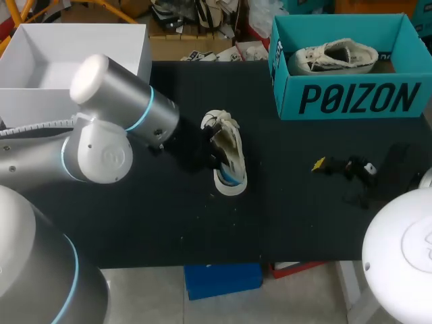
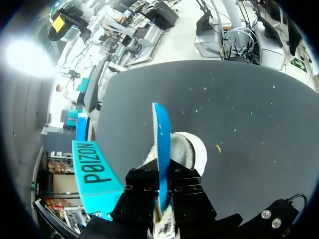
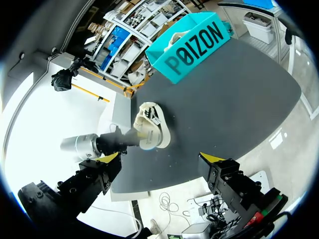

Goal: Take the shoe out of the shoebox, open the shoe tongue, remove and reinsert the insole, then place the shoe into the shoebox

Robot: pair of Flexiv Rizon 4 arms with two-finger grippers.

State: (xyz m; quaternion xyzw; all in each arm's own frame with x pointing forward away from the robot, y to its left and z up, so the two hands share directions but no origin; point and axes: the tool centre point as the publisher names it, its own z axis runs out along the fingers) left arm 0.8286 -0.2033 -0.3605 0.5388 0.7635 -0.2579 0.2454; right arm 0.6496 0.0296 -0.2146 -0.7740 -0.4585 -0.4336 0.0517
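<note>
At the far left, a white box is sitting on the black table. Your left arm is stretching in from that side, and the left gripper is hanging just over the shoe at the table's middle. In the left wrist view its fingers are pinching the insole from both sides. The blue strip is standing on edge, and its lower end is pointing down into the shoe's opening. You probably cannot tell from these views whether that end is touching the inside.

The shoe is lying on the table, out of the shoebox, with its heel toward the near edge. Further right, the teal shoebox is standing open at the far corner, and a second shoe is lying on its side inside it. Your right gripper is hovering near the table's right edge, well apart from the shoe. Its yellow-tipped fingers are spreading wide and gripping nothing.
</note>
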